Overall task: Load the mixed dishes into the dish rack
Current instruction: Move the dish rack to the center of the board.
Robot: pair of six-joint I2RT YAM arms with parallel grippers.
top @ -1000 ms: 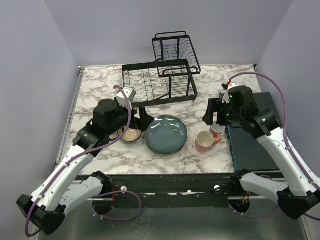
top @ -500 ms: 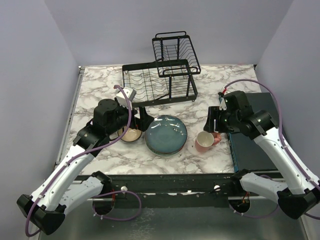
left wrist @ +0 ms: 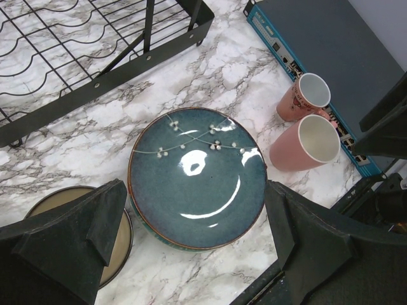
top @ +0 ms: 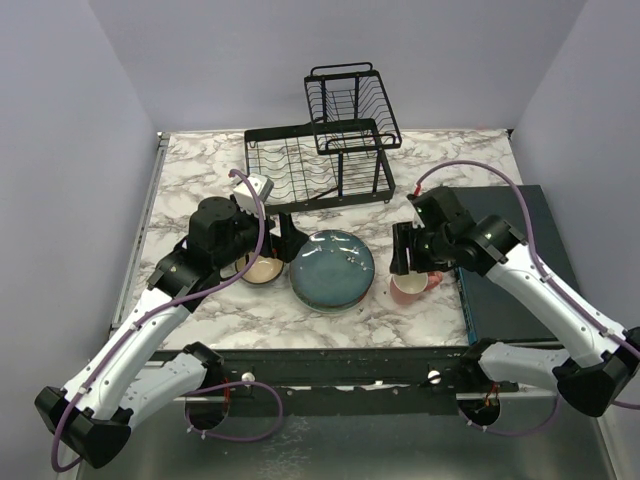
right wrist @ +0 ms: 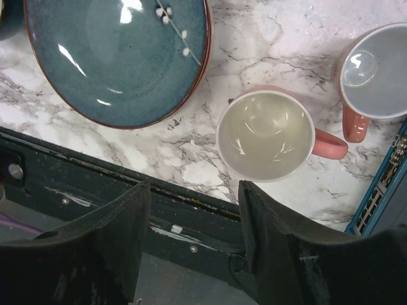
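A dark teal-blue plate (top: 332,268) lies on top of a short stack at the table's middle, with white flower sprigs on it (left wrist: 197,176). My left gripper (left wrist: 194,210) hovers open above its left edge, one finger to each side, touching nothing. A dark bowl with a tan inside (top: 262,270) sits to the plate's left. Two pink mugs stand upright right of the plate (right wrist: 266,135) (right wrist: 375,73). My right gripper (right wrist: 194,197) is open and empty above the nearer mug (top: 408,289). The black wire dish rack (top: 320,150) stands at the back.
A dark teal flat slab (top: 510,270) lies along the right side, close beside the mugs. The table's dark front rail (right wrist: 191,210) runs in front of the right gripper. Marble surface shows between the rack and the plate (left wrist: 210,82).
The right arm has swung left and nearer, from over the slab's edge to above the nearer mug, and its jaws have narrowed somewhat. The left arm has not moved.
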